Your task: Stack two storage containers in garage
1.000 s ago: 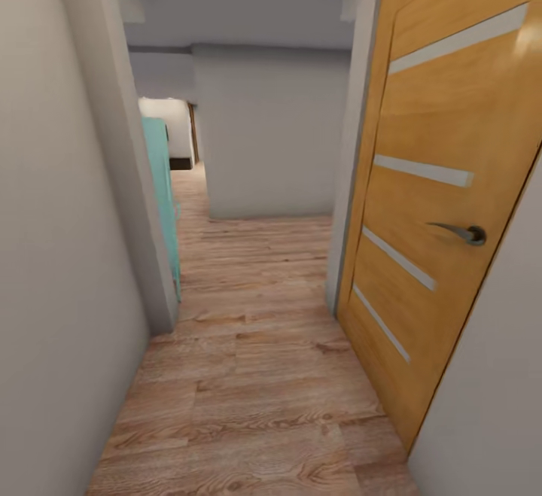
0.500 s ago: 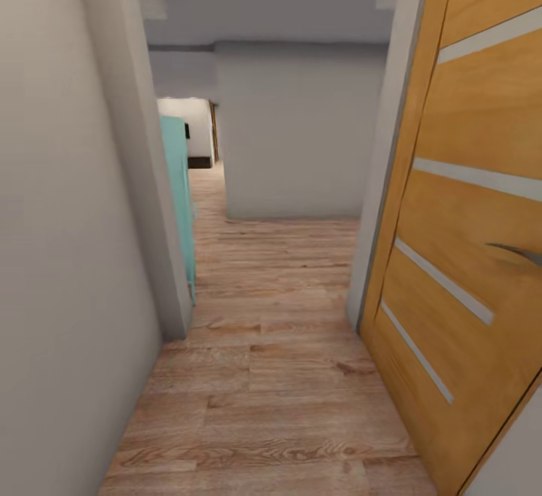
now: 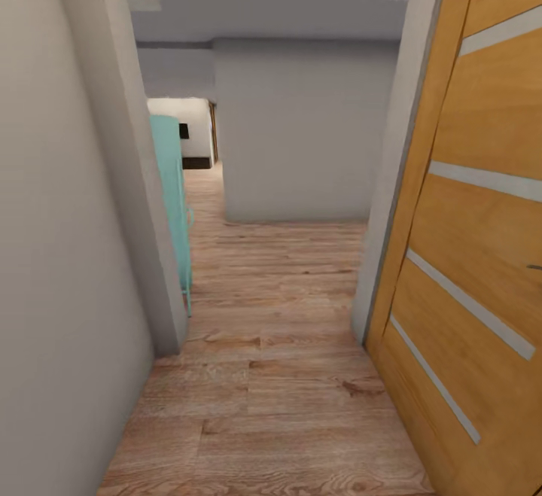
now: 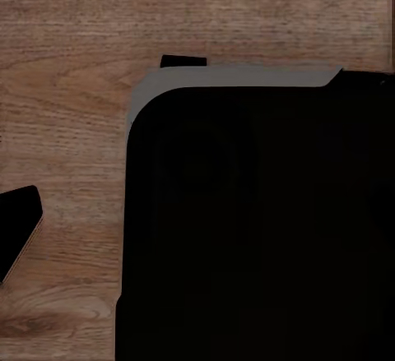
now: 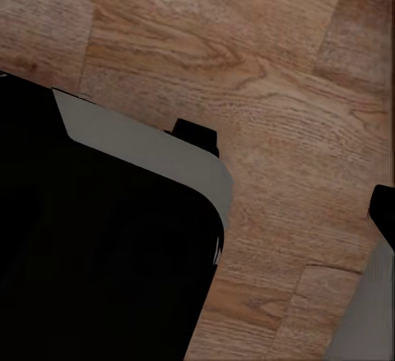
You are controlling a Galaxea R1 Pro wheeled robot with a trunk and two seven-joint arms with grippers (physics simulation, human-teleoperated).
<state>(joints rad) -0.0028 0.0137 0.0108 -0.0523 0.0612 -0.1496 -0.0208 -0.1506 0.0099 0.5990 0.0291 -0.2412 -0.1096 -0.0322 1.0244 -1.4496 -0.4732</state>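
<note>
The two storage containers are out of view. I am in a narrow hallway with a light wood plank floor (image 3: 278, 375). An orange-brown wooden door (image 3: 482, 217) with frosted strips stands open along the right side, close to me. Both wrist views look down on the plank floor (image 4: 66, 131) (image 5: 280, 90) and on the black, grey-edged body of my own base (image 4: 255, 229) (image 5: 99, 246).
A white wall (image 3: 68, 255) runs close on the left and ends at a corner (image 3: 162, 285). Beyond that corner stands a teal piece of furniture (image 3: 175, 202). A grey wall block (image 3: 301, 135) faces me, with a passage (image 3: 199, 172) to its left leading deeper in.
The whole head view has shifted: the camera moved forward along the hallway. The door now sits larger and further right, and its handle has almost slid out of frame.
</note>
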